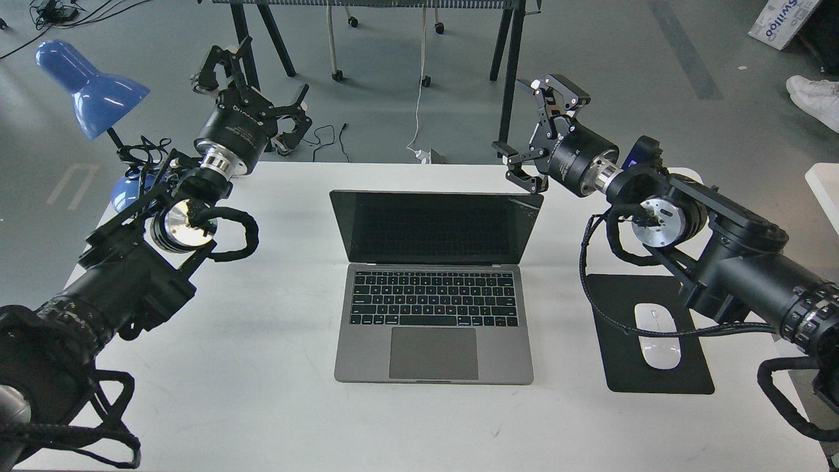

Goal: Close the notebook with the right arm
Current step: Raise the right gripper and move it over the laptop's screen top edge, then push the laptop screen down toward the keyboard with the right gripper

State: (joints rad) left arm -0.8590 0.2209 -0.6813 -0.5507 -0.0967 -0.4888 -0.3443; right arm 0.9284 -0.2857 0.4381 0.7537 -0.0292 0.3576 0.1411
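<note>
The notebook (pixel 434 288) lies open in the middle of the white table (pixel 275 341), its dark screen tilted back and its keys and trackpad facing me. My right gripper (pixel 531 131) is open and empty. Its lower finger tip sits right at the top right corner of the screen lid; I cannot tell if it touches. My left gripper (pixel 252 92) is open and empty, raised beyond the table's back left edge, far from the notebook.
A black mouse pad (pixel 616 367) with a white mouse (pixel 657 335) lies right of the notebook, under my right arm. A blue desk lamp (pixel 92 92) stands at the back left corner. Black frame legs (pixel 511 78) stand behind the table.
</note>
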